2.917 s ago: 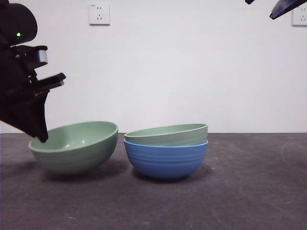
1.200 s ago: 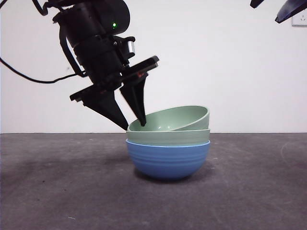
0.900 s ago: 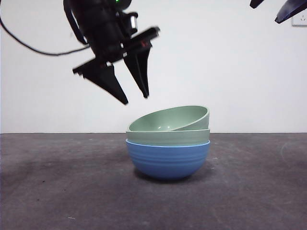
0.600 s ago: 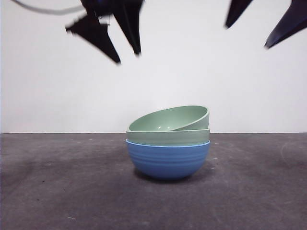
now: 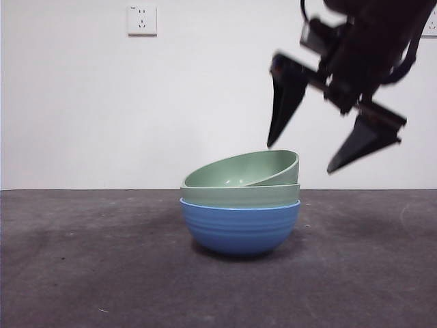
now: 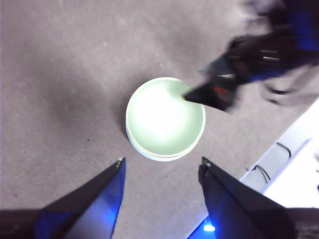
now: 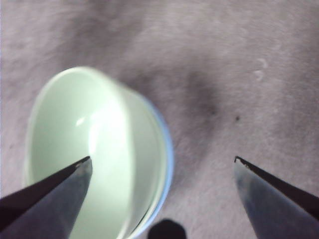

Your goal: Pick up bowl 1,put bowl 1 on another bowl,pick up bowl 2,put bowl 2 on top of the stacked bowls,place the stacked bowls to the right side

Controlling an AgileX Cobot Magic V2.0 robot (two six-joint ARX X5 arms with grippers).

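My three ribbed bowls sit nested: blue bowl upright at the bottom, pale green bowl inside it, top green bowl tilted.

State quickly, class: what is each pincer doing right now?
Left pincer: open, empty, high above the stacked bowls.
Right pincer: open, empty, at the stack's rim.

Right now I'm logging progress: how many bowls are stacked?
3: blue bowl on the table, a green bowl nested inside it, another green bowl tilted on top.
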